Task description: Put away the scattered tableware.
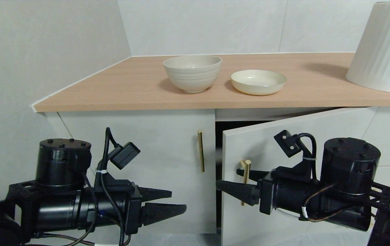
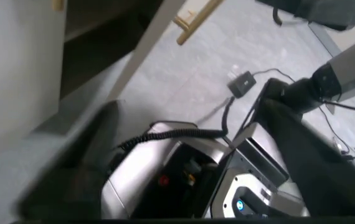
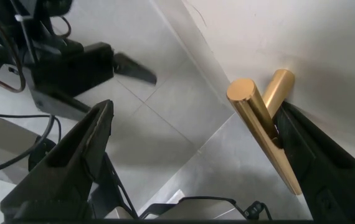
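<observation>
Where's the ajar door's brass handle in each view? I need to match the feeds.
Head view: brass handle on the ajar door, lower centre-right, between the right gripper's fingers.
Left wrist view: on the door edge beside the dark cabinet opening.
Right wrist view: between the open fingers, close to one.
Shared landmark: the ajar door.

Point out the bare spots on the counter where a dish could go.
Bare countertop runs from its left end to the deep bowl, and between the shallow dish and the white ribbed container. The gap between bowl and dish is narrow.
</observation>
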Robot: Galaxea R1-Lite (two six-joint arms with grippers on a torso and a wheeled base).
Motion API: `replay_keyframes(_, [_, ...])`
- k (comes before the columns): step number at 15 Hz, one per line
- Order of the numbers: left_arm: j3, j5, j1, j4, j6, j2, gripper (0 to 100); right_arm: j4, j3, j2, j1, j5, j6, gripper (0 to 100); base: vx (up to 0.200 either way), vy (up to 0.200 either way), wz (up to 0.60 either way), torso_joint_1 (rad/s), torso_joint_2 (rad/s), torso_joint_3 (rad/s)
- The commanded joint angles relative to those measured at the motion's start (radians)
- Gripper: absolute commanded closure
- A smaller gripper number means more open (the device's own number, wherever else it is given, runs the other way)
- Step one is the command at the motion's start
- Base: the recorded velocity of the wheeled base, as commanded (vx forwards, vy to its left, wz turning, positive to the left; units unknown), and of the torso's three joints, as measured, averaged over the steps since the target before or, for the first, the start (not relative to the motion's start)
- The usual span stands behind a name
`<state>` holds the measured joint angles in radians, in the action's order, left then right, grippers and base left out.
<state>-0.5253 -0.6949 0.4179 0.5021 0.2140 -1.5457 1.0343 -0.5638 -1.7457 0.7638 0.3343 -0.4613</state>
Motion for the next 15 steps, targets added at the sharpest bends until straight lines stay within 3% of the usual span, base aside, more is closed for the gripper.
replay_keyframes(1, [-0.005,-0.002,0.006,0.001,0.002,-0.011,100,-0.003,0.001,-0.015,0.000,0.000,0.000,0,0.000,0.000,0.00,0.000,0.00,0.000])
replay_keyframes(4, [-0.028,-0.003,0.009,0.021,0.002,-0.037,100,-0.003,0.001,-0.015,0.000,0.000,0.000,0,0.000,0.000,0.00,0.000,0.00,0.000])
replay_keyframes(6, [-0.033,-0.003,0.012,0.088,0.004,-0.063,100,-0.003,0.001,-0.011,0.000,0.000,0.001,0,0.000,0.000,0.00,0.000,0.00,0.000])
replay_keyframes(8, [-0.051,-0.002,0.029,0.200,0.018,-0.131,100,-0.002,0.001,-0.005,0.000,-0.001,0.001,0,0.000,0.000,0.00,0.000,0.00,0.000])
replay_keyframes(10, [-0.105,0.025,0.061,0.300,0.093,-0.234,100,-0.002,0.002,-0.001,0.000,-0.001,0.003,0,0.000,0.000,0.00,0.000,0.00,0.000])
replay_keyframes(12, [-0.174,0.035,0.059,0.403,0.099,-0.356,100,-0.002,0.010,0.005,0.002,0.000,0.003,0,0.000,0.000,0.00,0.000,0.00,0.000])
replay_keyframes(15, [-0.171,0.049,0.068,0.630,0.091,-0.493,100,-0.002,0.018,0.014,0.012,0.000,0.004,0,0.000,0.000,0.00,0.000,0.00,0.000])
